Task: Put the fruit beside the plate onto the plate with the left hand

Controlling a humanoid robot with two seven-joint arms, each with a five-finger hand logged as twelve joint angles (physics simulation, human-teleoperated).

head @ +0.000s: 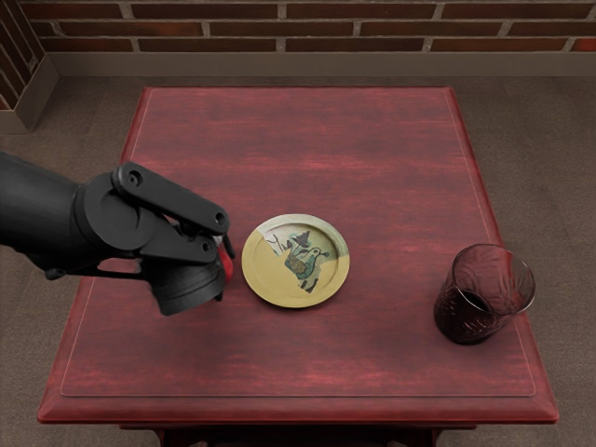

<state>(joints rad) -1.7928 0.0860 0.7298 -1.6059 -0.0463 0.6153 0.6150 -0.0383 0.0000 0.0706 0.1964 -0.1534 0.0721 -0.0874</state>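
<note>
One red fruit (226, 267) sits just left of the plate (265, 285), mostly hidden under your left robot hand (191, 277), grip impossible to tell; likely the grasping step, then lift it onto the plate.

You are looking into a home-like room: a red wooden table (372, 149) stands on brown carpet (545, 140) before a brick wall (307, 23), set with a painted plate (264, 277) and a dark glass (482, 293).
</note>
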